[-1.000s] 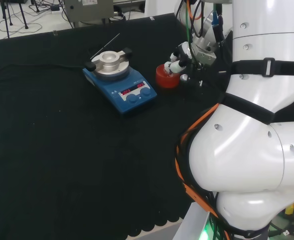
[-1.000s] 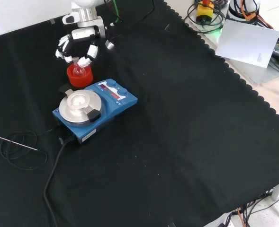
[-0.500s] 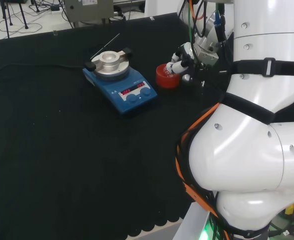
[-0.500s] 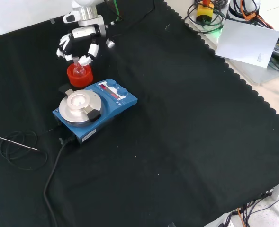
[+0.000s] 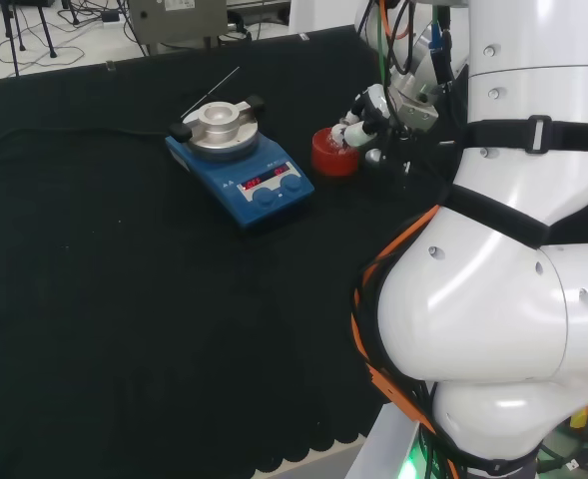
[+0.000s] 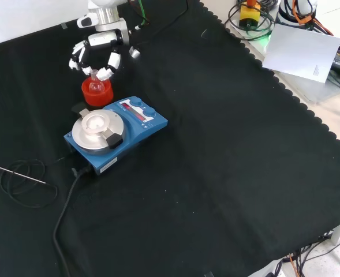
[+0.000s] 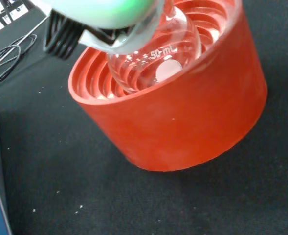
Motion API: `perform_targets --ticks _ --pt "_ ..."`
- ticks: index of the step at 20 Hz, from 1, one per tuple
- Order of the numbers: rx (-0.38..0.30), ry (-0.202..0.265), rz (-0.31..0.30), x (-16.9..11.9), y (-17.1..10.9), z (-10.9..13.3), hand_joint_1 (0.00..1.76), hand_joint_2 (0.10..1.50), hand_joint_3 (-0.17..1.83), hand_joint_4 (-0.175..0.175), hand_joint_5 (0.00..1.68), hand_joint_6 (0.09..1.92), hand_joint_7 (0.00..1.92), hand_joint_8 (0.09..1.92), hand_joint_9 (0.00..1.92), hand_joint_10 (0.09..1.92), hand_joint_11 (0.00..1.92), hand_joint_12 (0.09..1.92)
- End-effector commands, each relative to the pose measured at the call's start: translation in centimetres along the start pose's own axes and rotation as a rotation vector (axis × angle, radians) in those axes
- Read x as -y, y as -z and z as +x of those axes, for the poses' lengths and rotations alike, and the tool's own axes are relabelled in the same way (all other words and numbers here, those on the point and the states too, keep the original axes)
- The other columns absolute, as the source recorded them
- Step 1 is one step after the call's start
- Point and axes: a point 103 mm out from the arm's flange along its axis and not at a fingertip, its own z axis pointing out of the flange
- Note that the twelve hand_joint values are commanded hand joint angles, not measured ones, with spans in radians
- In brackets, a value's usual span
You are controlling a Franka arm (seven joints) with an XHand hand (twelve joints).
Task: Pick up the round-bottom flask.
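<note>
The round-bottom flask (image 6: 94, 86) is small and of clear glass, and its bulb (image 7: 158, 58) sits in the hollow of a red ribbed stand (image 6: 97, 94) (image 5: 332, 156) (image 7: 183, 122). The hand (image 6: 96, 51) (image 5: 370, 107) hangs just above it, in the front view at the cloth's top left. Its fingers are curled round the flask's thin neck (image 6: 92, 74). In the wrist view a fingertip (image 7: 119, 41) lies against the neck where it meets the bulb. The flask looks empty.
A blue hotplate stirrer (image 6: 115, 133) (image 5: 242, 158) with a round metal top stands right beside the red stand. Its black cable (image 6: 66, 202) runs toward the front view's lower left, near a thin wire coil (image 6: 19, 179). White arm links (image 5: 513, 249) fill the head view's right.
The hand has barely moved. The flask and the stand stay where they were.
</note>
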Motion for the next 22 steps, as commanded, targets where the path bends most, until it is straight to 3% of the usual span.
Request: perform_targets --ticks 1,3,4,5,6,7,8,11,13,17,22 --pt "0.002 0.006 -0.003 0.0 -0.1 0.3 0.96 0.59 0.74 -0.143 1.0 0.84 0.41 0.68 0.58 0.69 0.25 1.33" --pt "0.001 0.009 -0.001 -0.1 -0.1 0.5 0.96 0.6 0.74 -0.145 1.0 0.83 0.41 0.68 0.58 0.69 0.25 1.33" --pt "0.005 0.01 -0.003 -0.2 -0.1 0.6 1.0 0.67 0.65 -0.03 1.04 0.85 0.41 0.68 0.58 0.69 0.25 1.33" --pt "0.007 0.009 -0.006 -0.2 -0.2 0.7 1.03 0.74 0.55 0.063 1.07 0.86 0.41 0.68 0.59 0.69 0.25 1.33" --pt "0.009 0.009 -0.014 -0.2 -0.1 0.8 1.05 0.79 0.48 0.118 1.09 0.86 0.42 0.68 0.59 0.69 0.25 1.33" --pt "0.008 0.012 -0.024 -0.2 -0.1 0.8 1.06 0.81 0.46 0.141 1.11 0.85 0.43 0.68 0.59 0.68 0.26 1.33" --pt "0.011 0.016 -0.031 -0.2 0.0 0.9 1.08 0.8 0.5 0.134 1.12 0.86 0.45 0.67 0.61 0.67 0.27 1.32" --pt "0.007 0.018 -0.037 -0.1 0.5 1.1 1.12 0.69 0.73 0.036 1.14 0.95 0.5 0.65 0.65 0.64 0.31 1.31" --pt "0.009 0.022 -0.038 0.0 0.6 1.1 1.13 0.65 0.81 -0.001 1.14 0.99 0.52 0.64 0.67 0.63 0.32 1.31" --pt "0.012 0.024 -0.041 0.4 2.0 1.9 1.14 0.63 0.86 -0.035 1.14 1.01 0.52 0.64 0.68 0.63 0.33 1.31" --pt "0.019 0.024 -0.037 1.0 3.1 2.8 1.14 0.62 0.87 -0.046 1.14 1.02 0.53 0.64 0.69 0.63 0.34 1.31"
